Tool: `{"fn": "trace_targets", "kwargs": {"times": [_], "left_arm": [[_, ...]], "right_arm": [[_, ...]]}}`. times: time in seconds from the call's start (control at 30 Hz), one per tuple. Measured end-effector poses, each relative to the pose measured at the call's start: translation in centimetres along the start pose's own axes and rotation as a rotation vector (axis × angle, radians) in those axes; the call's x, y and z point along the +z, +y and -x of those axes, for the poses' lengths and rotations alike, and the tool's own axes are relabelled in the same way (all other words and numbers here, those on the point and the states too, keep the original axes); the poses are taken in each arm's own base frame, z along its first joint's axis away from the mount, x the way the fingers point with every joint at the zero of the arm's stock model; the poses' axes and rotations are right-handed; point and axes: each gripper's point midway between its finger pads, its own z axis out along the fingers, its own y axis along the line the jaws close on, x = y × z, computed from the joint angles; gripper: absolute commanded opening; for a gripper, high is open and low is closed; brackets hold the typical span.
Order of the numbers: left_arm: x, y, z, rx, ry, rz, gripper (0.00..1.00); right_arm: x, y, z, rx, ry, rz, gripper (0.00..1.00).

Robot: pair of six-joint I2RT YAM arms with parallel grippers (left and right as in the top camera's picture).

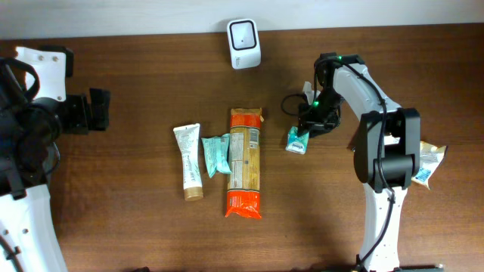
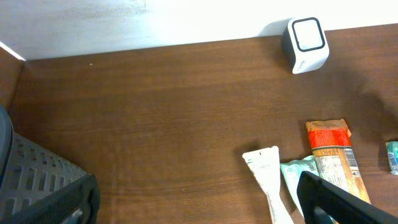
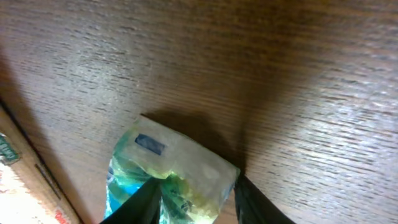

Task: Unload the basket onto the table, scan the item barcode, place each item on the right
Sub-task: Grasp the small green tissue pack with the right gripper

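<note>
Found the small teal-and-white packet (image 1: 298, 140) right of centre in the overhead view, lying on the wooden table (image 1: 136, 68), well below and to the right of the white scanner (image 1: 243, 43) at the top edge. Saw the right gripper (image 1: 308, 127) down at the packet's upper end. In its wrist view, made out dark fingers (image 3: 140, 202) on either side of the crumpled wrapper, set fairly narrow around it. Could not tell whether clamped on the wrapper or merely straddling it. Noted the left gripper (image 1: 100, 110) at the far left of the overhead frame, spread wide, holding nothing, well apart from every item. Counted three more things in the middle of the frame: a white tube (image 1: 188, 162), a teal packet (image 1: 216, 153) and a long orange package (image 1: 244, 162), side by side.

Judged the step as the grasp of the packet, with the scan not yet made. Reckoned the next move would call for a sure pinch, a lift clear of the table, then a carry up and left toward the scanner — barcode face turned to its window. Could not make out the barcode's place on the wrapper.
</note>
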Motion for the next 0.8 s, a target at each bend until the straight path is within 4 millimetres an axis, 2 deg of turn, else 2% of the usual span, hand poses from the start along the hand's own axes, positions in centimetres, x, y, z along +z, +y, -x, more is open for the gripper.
{"fn": "trace_targets", "kwargs": {"times": [0.03, 0.17, 0.33, 0.43, 0.53, 0.63, 0.7, 0.8], "left_arm": [[0.0, 0.0, 0.0, 0.000, 0.000, 0.000, 0.99], [0.0, 0.0, 0.0, 0.000, 0.000, 0.000, 0.99], [0.0, 0.0, 0.0, 0.000, 0.000, 0.000, 0.99], [0.0, 0.0, 0.0, 0.000, 0.000, 0.000, 0.99], [0.0, 0.0, 0.0, 0.000, 0.001, 0.000, 0.99], [0.0, 0.0, 0.0, 0.000, 0.000, 0.000, 0.99], [0.0, 0.0, 0.0, 0.000, 0.000, 0.000, 0.99], [0.0, 0.0, 0.0, 0.000, 0.001, 0.000, 0.99]], "right_arm": [[0.0, 0.2, 0.1, -0.002, -0.007, 0.008, 0.29], [-0.2, 1.5, 3.3, -0.112, -0.140, 0.074, 0.28], [-0.4, 2.2, 4.0, -0.161, -0.171, 0.109, 0.28], [-1.0, 2.4, 3.2, -0.141, -0.118, 0.115, 0.34], [-4.3, 2.5, 3.7, -0.151, -0.136, 0.050, 0.36], [-4.6, 2.8, 1.9, -0.149, -0.064, 0.043, 0.36], [-3.9, 4.6, 0.4, -0.180, -0.002, 0.038, 0.36], [-2.6, 8.0, -0.6, -0.257, 0.034, 0.024, 0.36]]}}
